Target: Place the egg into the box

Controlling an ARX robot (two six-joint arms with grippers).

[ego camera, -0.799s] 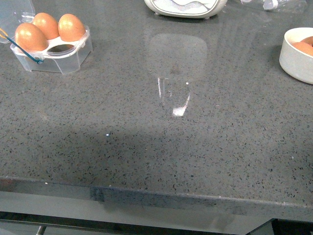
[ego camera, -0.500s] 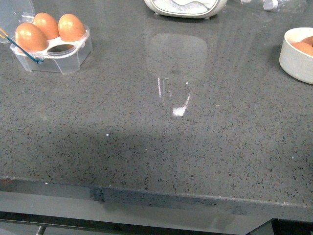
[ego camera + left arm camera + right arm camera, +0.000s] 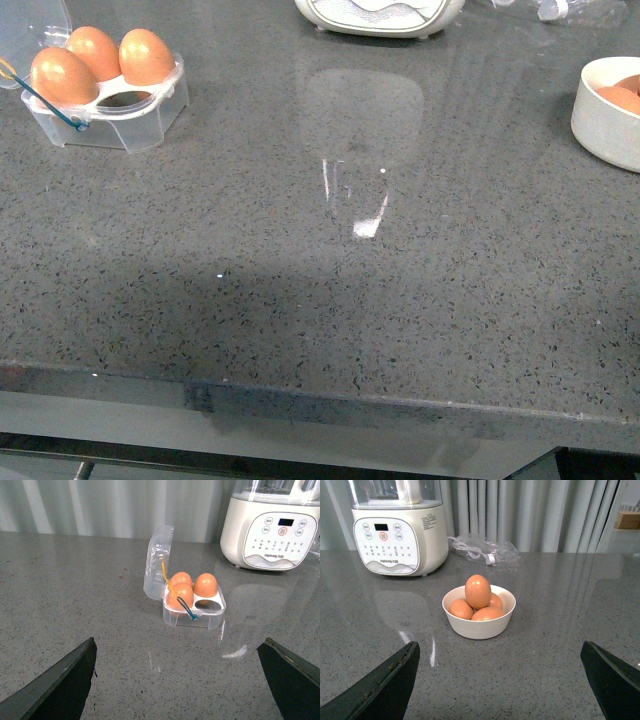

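- Both tools are spread wide and empty. My left gripper (image 3: 179, 645) faces the box (image 3: 192, 620), and my right gripper (image 3: 500, 645) faces the bowl (image 3: 479, 627). Neither arm shows in the front view.
- The egg (image 3: 478, 591) I'd take is the top one. It sits upright on three others in the bowl, well apart from the box and on the opposite side of the counter (image 3: 330, 300).
- Risk 1: that egg is only perched. An off-centre approach tips it or sets the pile rolling.
- Risk 2: the shell is smooth and tapered. Pads set too high will let it squirt out, and too much squeeze will crack it.
- Risk 3: the carry is long and over hard stone. Any slip on the way likely means a broken egg.
- Risk 4: only one empty cup (image 3: 204, 601) is left, and it touches filled cups on two sides. Opening the jaws wide on release could clip the neighbouring eggs.
- Risk 5: the cord (image 3: 175, 592) runs across the front egg, and the lid (image 3: 157, 562) stands upright just behind. Either could snag a finger.
- Risk 6: the box looks light, so a nudge may slide it and I'd miss the cup.
- I can't tell whether the right arm reaches the box.
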